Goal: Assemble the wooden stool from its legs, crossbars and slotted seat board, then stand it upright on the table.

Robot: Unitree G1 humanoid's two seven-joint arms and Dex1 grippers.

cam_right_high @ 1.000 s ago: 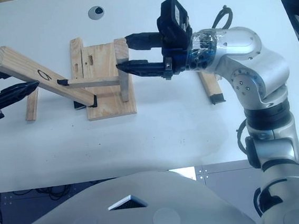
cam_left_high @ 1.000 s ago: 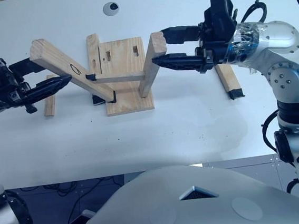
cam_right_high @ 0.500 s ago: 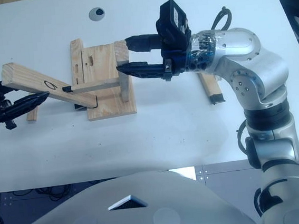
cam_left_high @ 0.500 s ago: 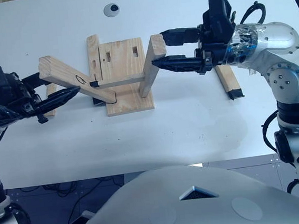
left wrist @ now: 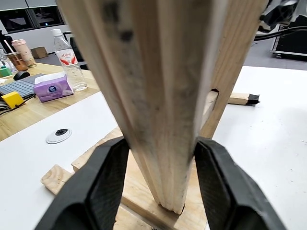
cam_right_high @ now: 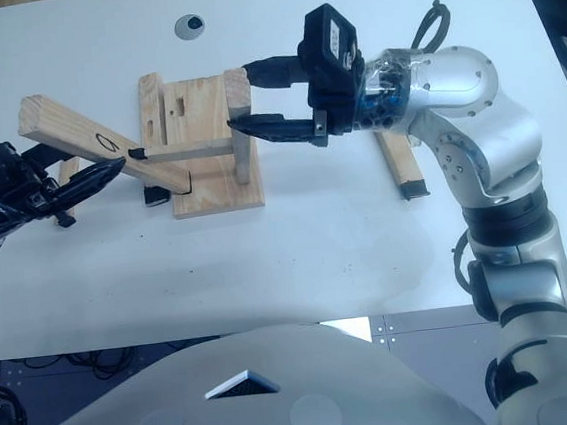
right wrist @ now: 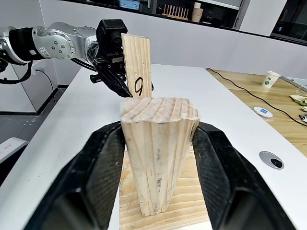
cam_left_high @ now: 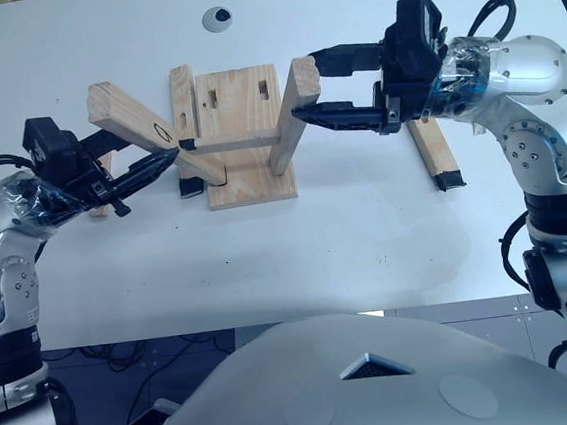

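- The white worktop (cam_left_high: 315, 229) holds all the wood pieces.
- The slotted seat board (cam_left_high: 247, 176) lies flat on the worktop, in the middle at the back. Its two little slots face up.
- The left leg (cam_left_high: 124, 115) is a long piece that leans a lot. Its high end points to the robot's left, and its low end comes down at the seat board's left edge. The left gripper (cam_left_high: 147, 150) is closed on this leg, one finger on each side.
- The right leg (cam_left_high: 290, 121) stands over the seat board and tips only a little. The right gripper (cam_left_high: 304, 85) squeezes it near its top end.
- A spare leg (cam_left_high: 434, 153) with a black foot lies on the worktop, to the right and well apart from the board. Another wood piece (cam_left_high: 183, 97) lies just beside the board's left edge.
- The thin crossbar (cam_left_high: 236, 140) runs between the two held legs and joins them.
- I think the step in hand is making the first pair of legs with its crossbar.
- Next, both grippers likely have to let go of the legs. Both grippers should open gently, so the crossbar does not slip out.
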